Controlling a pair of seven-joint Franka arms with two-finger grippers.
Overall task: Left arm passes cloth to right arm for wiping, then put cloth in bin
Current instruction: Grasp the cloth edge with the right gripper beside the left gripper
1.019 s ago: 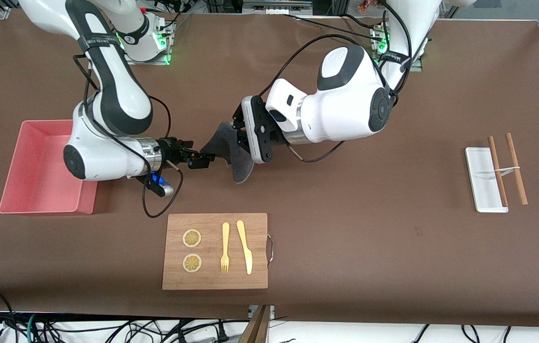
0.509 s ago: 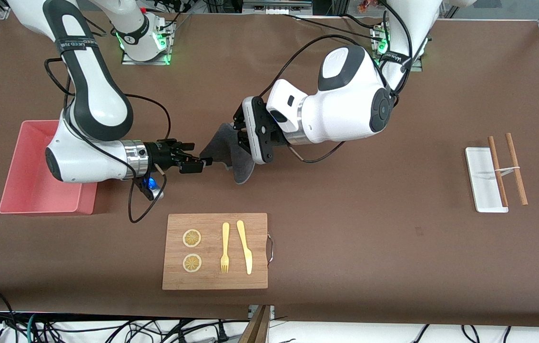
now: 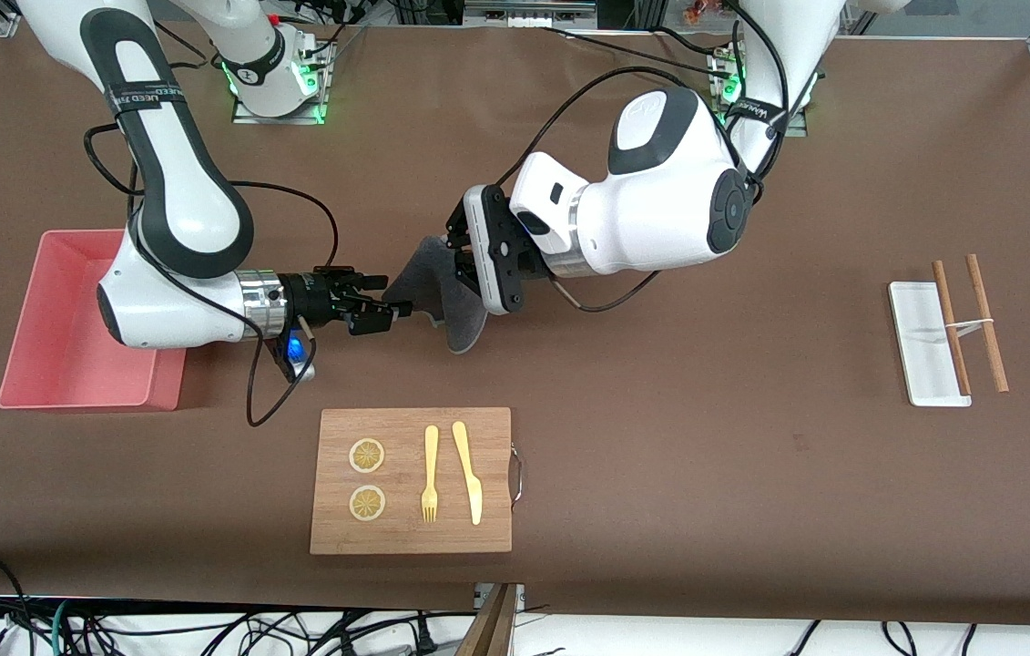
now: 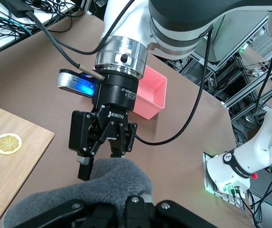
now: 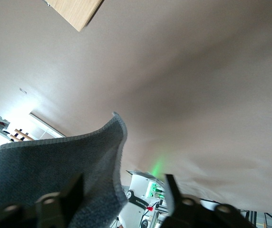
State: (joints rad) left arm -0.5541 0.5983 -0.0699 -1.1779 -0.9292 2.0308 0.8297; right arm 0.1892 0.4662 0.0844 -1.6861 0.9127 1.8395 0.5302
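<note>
The dark-grey cloth [image 3: 442, 293] hangs above the table from my left gripper [image 3: 463, 264], which is shut on its upper part. In the left wrist view the cloth [image 4: 102, 185] bulges out of the shut left gripper [image 4: 126, 211]. My right gripper [image 3: 390, 302] is open, level with the cloth's hanging edge, one finger on each side of it. In the right wrist view the cloth [image 5: 50, 166] lies between the spread fingers of the right gripper [image 5: 121, 199]. The right gripper also shows in the left wrist view [image 4: 103, 159]. The pink bin [image 3: 23, 319] stands at the right arm's end of the table.
A wooden cutting board [image 3: 410, 538] with two lemon slices, a yellow fork and a knife lies nearer the front camera than the grippers. A small white tray [image 3: 920, 355] with two wooden sticks [image 3: 986, 319] lies at the left arm's end.
The right arm's elbow has swung toward the bin and its wrist has turned. Its gripper has stayed at the cloth's edge and begun to close. The left arm and the cloth have not moved.
</note>
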